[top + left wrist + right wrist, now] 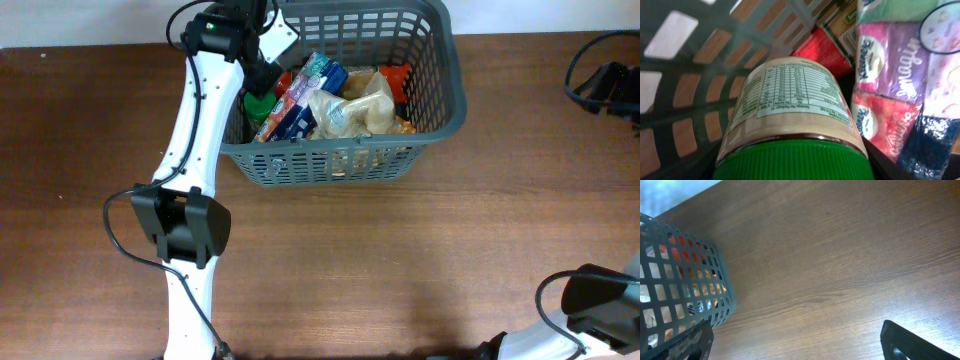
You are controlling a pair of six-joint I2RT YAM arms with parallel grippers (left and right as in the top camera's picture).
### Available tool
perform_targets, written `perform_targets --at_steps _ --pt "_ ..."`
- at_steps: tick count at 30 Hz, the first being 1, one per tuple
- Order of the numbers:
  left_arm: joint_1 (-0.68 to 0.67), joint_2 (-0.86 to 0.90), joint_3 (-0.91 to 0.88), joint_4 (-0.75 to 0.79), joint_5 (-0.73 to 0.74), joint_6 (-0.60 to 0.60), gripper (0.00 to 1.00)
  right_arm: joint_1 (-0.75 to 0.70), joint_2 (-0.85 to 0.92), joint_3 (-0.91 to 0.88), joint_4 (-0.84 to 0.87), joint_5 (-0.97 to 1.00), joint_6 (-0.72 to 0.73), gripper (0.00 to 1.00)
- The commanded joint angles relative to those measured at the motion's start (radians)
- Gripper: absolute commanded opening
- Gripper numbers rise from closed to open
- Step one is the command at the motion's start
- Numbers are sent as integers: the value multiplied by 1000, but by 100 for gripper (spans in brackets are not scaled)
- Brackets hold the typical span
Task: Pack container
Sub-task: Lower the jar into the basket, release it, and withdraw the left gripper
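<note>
basket (453,80), one, holding one green-lidded jar (790,110), one pale crinkled bag (350,108)

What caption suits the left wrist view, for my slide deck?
Green-lidded jar inside the grey basket, beside colourful tissue packets.

The basket (445,115) is dark grey, slotted lattice all round. The jar (790,125) inside is creamy beige with a bright green lid (795,162) and a white, green-edged label (797,87). The packet (890,75) next to it is pink, red and white. The table (400,270) is brown wood grain.
</note>
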State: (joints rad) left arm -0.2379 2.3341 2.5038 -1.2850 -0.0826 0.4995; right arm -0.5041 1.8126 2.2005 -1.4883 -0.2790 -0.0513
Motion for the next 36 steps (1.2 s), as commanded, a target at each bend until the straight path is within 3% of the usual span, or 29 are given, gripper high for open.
perform_targets --at_steps 1,3,4,5,7,11,13,26,36 --pt "2 7 15 -15 -32 -39 2 0 -9 -5 3 -9 8 99" --pt "2 7 15 -25 -32 -39 6 0 -9 -5 3 -9 8 99" --pt "2 7 15 -27 -32 -39 17 0 -9 -5 3 -9 8 99" --pt "2 7 15 -27 -32 -39 34 0 -9 -5 3 -9 8 99" --pt "2 7 15 -25 -32 -39 99 0 -9 -5 3 -9 8 99" --pt "2 7 23 -21 -32 -49 99 0 -9 -5 3 -9 8 99" --pt "2 7 69 -27 -43 -111 99 0 -8 -5 3 -9 8 99" --pt "37 -107 466 -139 -47 -272 99 0 -9 -5 3 -9 8 99" --pt "325 -157 471 -283 -93 -527 99 0 -9 -5 3 -9 8 99"
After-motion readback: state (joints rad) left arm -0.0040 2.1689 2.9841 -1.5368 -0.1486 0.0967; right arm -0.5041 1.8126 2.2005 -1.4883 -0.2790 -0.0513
